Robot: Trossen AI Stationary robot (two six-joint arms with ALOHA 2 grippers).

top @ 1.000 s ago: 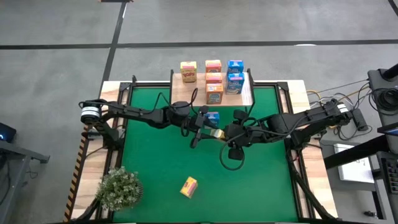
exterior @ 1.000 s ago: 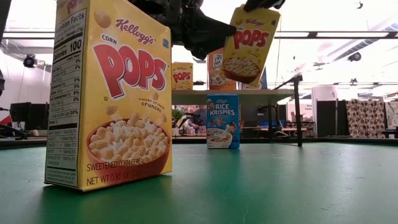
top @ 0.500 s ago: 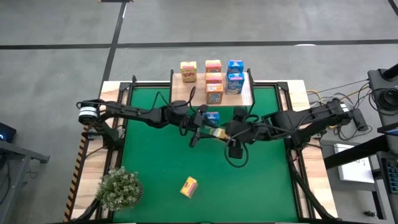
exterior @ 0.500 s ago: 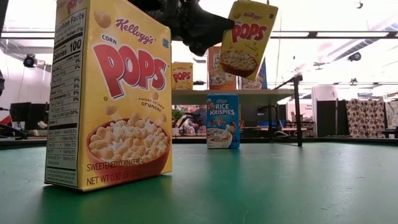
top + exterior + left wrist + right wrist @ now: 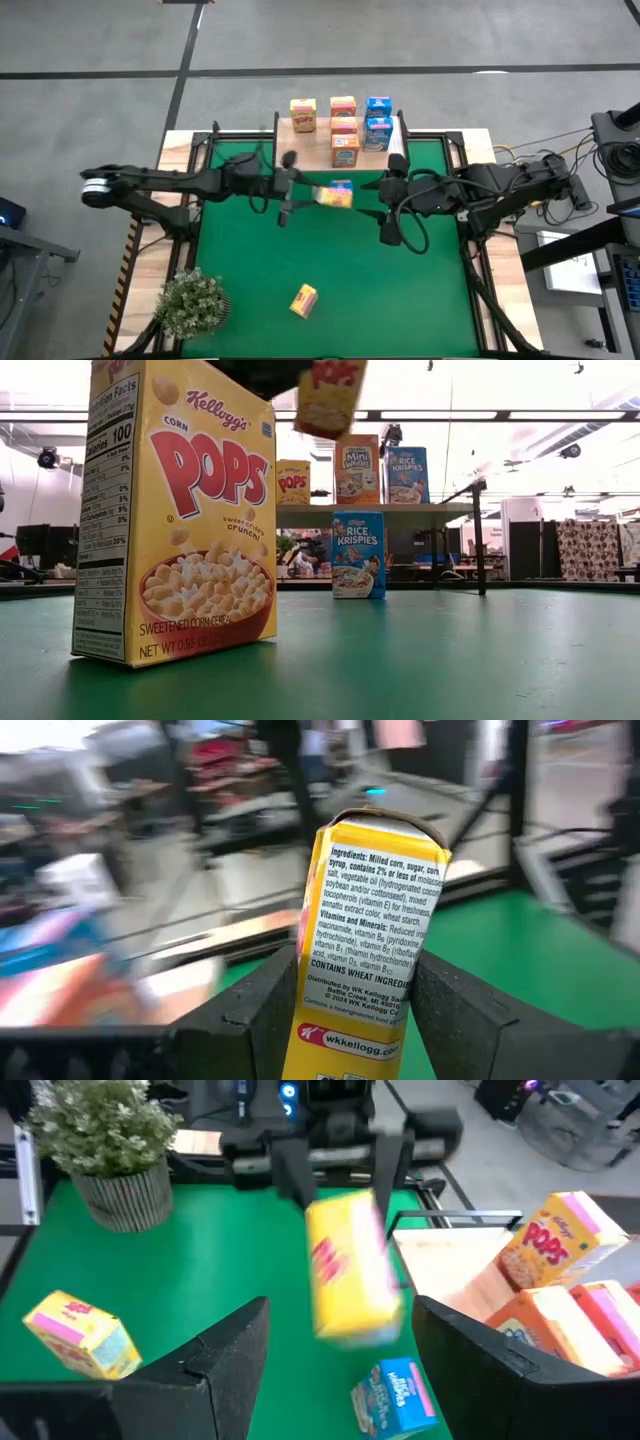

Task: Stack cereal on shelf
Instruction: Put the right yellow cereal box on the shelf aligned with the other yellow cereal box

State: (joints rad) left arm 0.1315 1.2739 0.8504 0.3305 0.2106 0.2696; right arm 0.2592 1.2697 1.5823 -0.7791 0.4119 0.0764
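Observation:
My left gripper [image 5: 298,197] is shut on a yellow cereal box [image 5: 331,195], held in the air over the mat's far middle; the low view shows the box [image 5: 330,398] high up and tilted. My right gripper [image 5: 385,192] stands open just right of it and is empty [image 5: 340,1320]. A blue box [image 5: 395,1395] stands on the mat below the held one. Another yellow box [image 5: 303,299] lies near the mat's near edge. The shelf [image 5: 312,150] at the far edge carries several boxes, yellow [image 5: 303,115], orange-pink [image 5: 345,150] and blue [image 5: 378,133]. My left gripper pinches the yellow box between its two fingers [image 5: 262,1010] at one end, on its broad faces beside the narrow ingredients panel [image 5: 350,1020]. The fingers come about level from the table's left. The box is lifted clear and sticks out beyond the fingertips.
A bushy potted plant [image 5: 192,303] stands at the mat's near-left corner. The green mat [image 5: 430,300] lies open on its right half. Black frame rails [image 5: 470,290] run along the table's sides. Cables and gear [image 5: 620,150] sit off the right edge.
Both grippers were at the yellow box over the mat's middle. My right gripper has risen and opened wider and no longer has the box. My left gripper has carried the box up and toward the left and far edges.

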